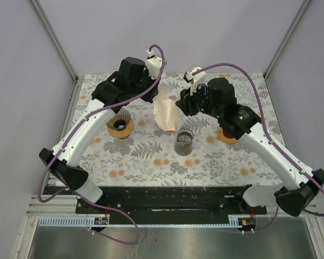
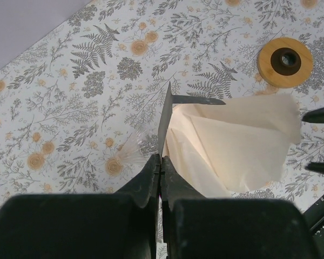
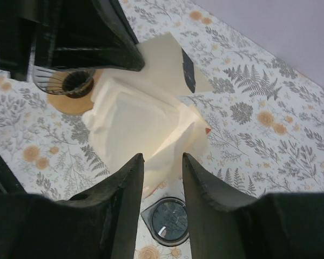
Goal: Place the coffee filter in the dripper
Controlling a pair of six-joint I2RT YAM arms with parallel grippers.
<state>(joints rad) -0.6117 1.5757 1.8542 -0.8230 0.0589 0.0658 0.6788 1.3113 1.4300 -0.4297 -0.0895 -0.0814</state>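
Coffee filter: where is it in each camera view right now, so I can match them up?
Top external: coffee filter, centre, held up between the arms.
Left wrist: filter centre-right, just past the left gripper.
Right wrist: filter centre, above the right gripper.
Shared landmark: the left gripper pinching the filter's edge.

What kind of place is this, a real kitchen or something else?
Probably a robot test booth, not a kitchen. Plain walls in a metal frame enclose a floral-covered table; the left arm and right arm are bolted at its near edge; a paper filter and wire dripper are props.
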